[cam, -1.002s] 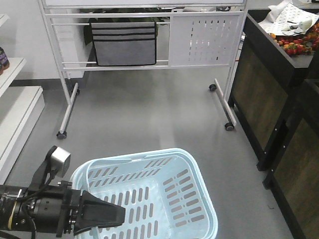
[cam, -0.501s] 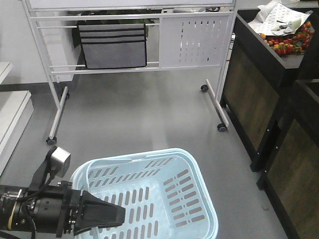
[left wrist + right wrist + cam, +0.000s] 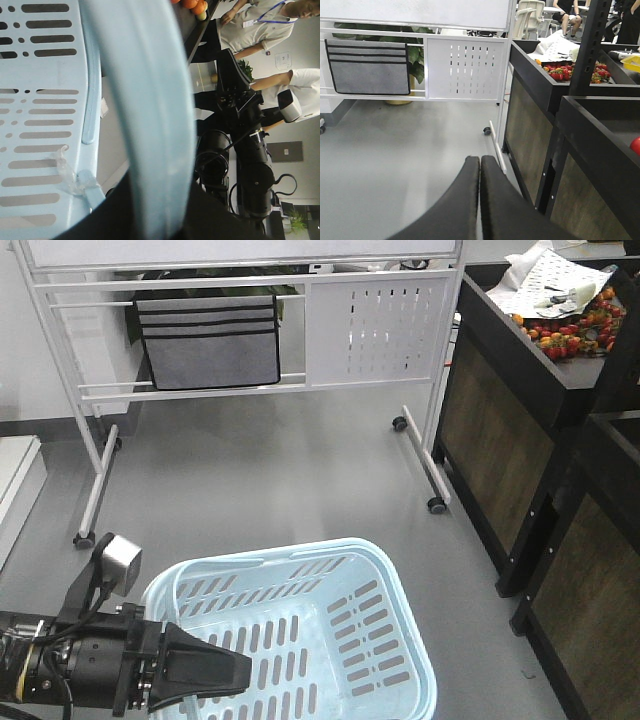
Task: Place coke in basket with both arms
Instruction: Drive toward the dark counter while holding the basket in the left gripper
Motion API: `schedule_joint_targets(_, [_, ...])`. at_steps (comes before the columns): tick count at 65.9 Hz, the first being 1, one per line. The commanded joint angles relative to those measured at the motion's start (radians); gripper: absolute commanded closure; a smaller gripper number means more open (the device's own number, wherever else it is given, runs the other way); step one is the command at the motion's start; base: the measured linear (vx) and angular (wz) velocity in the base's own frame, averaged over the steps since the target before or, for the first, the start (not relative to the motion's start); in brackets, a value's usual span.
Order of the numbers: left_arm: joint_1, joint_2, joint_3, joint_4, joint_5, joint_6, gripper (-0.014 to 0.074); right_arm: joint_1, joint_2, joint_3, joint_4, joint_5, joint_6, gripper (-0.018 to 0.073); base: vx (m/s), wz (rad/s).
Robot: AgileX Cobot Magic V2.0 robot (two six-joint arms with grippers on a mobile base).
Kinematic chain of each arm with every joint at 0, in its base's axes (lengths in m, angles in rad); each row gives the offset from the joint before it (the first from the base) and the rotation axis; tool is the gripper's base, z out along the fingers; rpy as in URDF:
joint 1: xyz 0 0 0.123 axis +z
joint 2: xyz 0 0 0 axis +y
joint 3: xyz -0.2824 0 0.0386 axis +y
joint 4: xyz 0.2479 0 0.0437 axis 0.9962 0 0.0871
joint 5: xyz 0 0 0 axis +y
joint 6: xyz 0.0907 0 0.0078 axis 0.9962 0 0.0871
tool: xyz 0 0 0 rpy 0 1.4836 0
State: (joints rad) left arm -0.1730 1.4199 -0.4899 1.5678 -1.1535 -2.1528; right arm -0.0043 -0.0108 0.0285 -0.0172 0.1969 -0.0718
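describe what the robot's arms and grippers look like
The left arm is a matte black cylinder with thin black cables looping over it. A small grey square block sits on a black bracket above it. The left gripper is a black wedge narrowing to a blunt tip. The right gripper shows two smooth black tapered fingers with rounded ends.

Mock shop inside an office; fruit-laden shelves (image 3: 520,390); wheeled whiteboard (image 3: 370,330); shopping basket (image 3: 290,550).
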Motion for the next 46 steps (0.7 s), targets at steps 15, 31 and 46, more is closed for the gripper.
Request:
schedule_joint_targets(15, [-0.006,-0.033,-0.018,-0.074,-0.220,0.010,0.0603,-0.004,-0.012,0.007,-0.001,-0.075,-0.010,0.0561,0.15,-0.01])
schedule_joint_targets(31, [-0.006,-0.033,-0.018,-0.074,-0.220,0.010,0.0603,-0.004,-0.012,0.007,-0.001,-0.072,-0.010,0.0561,0.14,0.01])
schedule_joint_targets(46, [-0.006,-0.033,-0.018,-0.074,-0.220,0.010,0.0603,-0.004,-0.012,0.007,-0.001,-0.072,-0.010,0.0561,0.13,0.00])
